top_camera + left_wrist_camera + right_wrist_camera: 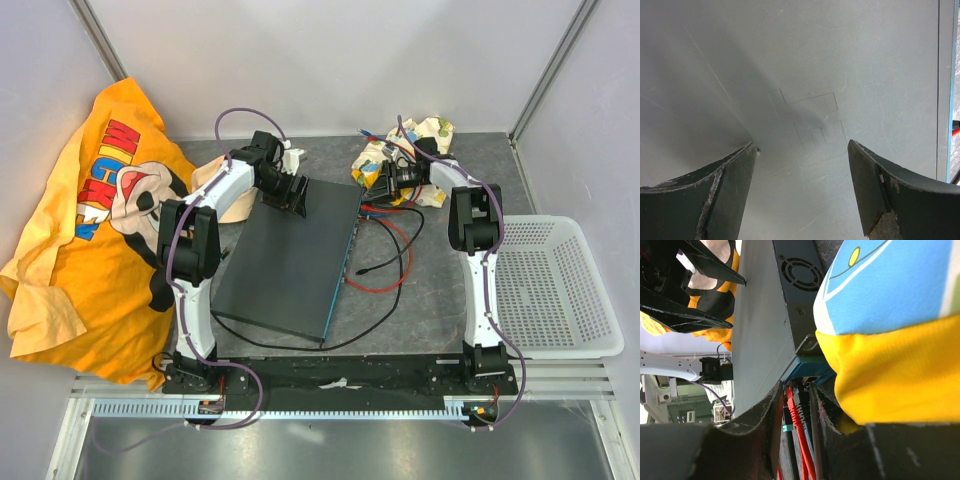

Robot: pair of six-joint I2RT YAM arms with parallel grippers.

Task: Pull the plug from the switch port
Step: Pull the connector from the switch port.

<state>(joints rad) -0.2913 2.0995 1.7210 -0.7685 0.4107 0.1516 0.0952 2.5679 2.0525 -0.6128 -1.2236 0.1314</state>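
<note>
Right tool astride red plug at teal edge of switch, grip unclear; left tool wide apart over it.

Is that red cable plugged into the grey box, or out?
Looks in: the red plug meets the switch at its teal edge, inside the right gripper.

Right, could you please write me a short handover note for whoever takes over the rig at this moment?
Left hand: open, holding nothing, over the top of the switch near its far left corner.
Right hand: fingers set narrowly either side of the red plug at the far end of the teal edge; whether they grip it cannot be told.
Done: both hands are in place.
Left: the red plug looks seated in its port, so close on it and pull it straight out.
</note>
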